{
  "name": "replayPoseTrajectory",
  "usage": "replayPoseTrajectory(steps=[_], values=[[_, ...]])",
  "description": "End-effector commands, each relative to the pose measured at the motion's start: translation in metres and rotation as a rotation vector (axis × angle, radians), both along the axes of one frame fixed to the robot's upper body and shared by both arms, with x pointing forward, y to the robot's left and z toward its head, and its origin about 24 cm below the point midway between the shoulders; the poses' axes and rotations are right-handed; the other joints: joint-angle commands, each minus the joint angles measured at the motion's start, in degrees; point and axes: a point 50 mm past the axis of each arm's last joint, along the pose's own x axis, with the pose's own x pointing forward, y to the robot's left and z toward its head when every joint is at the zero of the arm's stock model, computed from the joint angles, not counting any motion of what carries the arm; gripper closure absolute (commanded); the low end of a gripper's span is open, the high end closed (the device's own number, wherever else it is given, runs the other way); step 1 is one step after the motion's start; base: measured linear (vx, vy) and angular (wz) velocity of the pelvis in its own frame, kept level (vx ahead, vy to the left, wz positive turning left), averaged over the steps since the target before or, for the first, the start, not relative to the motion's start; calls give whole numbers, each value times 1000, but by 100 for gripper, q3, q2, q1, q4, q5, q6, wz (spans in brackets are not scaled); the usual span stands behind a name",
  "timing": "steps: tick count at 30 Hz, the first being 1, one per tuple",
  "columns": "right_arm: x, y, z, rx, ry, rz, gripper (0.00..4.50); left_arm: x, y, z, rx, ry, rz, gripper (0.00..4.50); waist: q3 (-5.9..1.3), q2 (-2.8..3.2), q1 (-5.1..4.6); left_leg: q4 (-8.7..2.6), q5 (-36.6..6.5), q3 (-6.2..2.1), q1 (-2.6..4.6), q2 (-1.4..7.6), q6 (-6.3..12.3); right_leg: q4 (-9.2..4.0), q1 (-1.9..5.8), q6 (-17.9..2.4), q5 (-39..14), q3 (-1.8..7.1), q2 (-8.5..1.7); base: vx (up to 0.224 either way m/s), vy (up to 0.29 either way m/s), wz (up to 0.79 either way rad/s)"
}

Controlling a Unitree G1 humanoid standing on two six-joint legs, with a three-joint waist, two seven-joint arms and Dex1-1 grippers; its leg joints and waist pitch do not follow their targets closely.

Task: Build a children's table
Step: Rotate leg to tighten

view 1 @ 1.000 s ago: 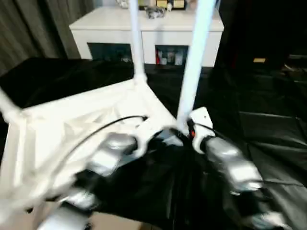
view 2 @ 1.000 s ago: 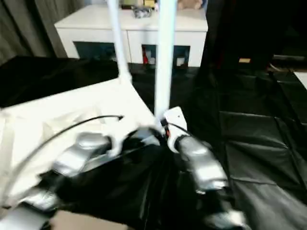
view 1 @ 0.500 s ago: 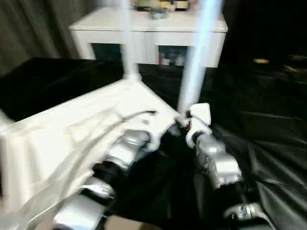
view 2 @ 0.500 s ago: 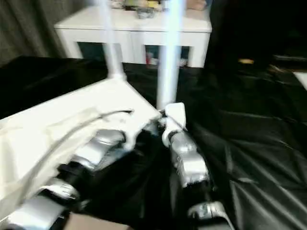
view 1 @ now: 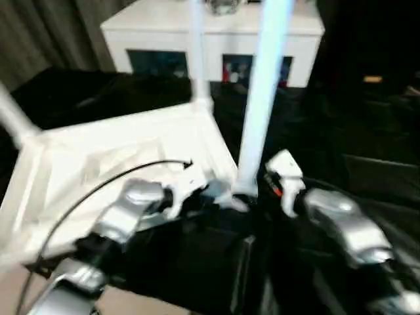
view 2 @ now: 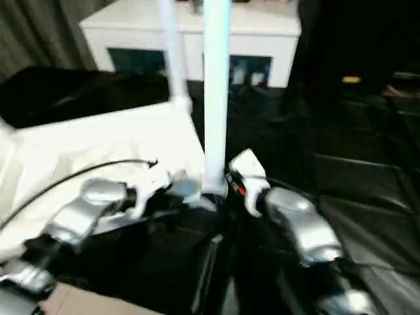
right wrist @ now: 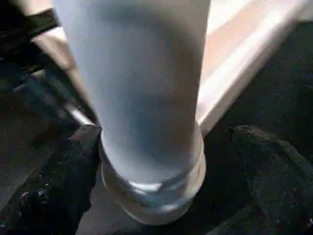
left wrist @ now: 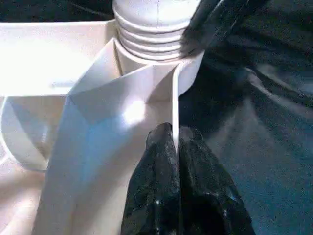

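White children's table (view 1: 118, 157) lies upturned, legs seemingly upright.

Upright leg (view 1: 262, 98) blocks the right tool (right wrist: 151, 196), its fingers (right wrist: 54, 181) straddling it.

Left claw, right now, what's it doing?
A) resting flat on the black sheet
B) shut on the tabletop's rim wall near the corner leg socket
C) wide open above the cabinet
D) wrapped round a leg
B: the left claw has both fingers closed on the thin rim wall of the tabletop, just below the ribbed leg base.
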Motion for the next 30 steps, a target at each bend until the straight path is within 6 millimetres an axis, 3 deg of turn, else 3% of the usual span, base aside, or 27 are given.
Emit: replayPoseTrajectory(steps=[1, 7, 11, 21, 26, 30], values=[[-1, -8, 11, -14, -40, 26, 4, -6, 8, -2, 18, 39, -25, 450, -380, -55, 12, -348, -680, 37, 87, 100, 604, -172, 366, -1712, 29, 114, -164, 0, 0, 0], [-6, -5, 5, -57, 7, 100, 4, -8, 7, 1, 7, 43, -44, 450, -325, -99, -12, -390, -1163, 40, 74, 71, 311, -258, 361, -1449, -970, 147, -192, 0, 0, 0], [-2, -3, 2, -67, 16, 76, 34, -8, 7, 1, 8, 45, -42, 450, -319, -98, -20, -397, -1287, 37, 84, 59, 189, -282, 340, -1334, -1313, 158, -184, 0, 0, 0], [0, 7, 0, -35, 25, 97, 109, -8, 6, 0, 10, 50, -38, 450, -351, -111, -35, -368, -1032, 33, 74, 54, 267, -225, 350, -1438, -822, 151, -160, 0, 0, 0], [1, 12, -4, -28, 29, 98, 166, -10, 6, -2, 16, 54, -40, 450, -348, -107, -39, -368, -1074, 34, 73, 49, 264, -228, 356, -1436, -883, 151, -165, 0, 0, 0], [3, 15, -8, -24, 27, 63, 177, -10, 6, -5, 30, 58, -27, 450, -334, -119, -65, -380, -1159, 34, 76, 49, 224, -245, 350, -1389, -1086, 153, -166, 0, 0, 0]])
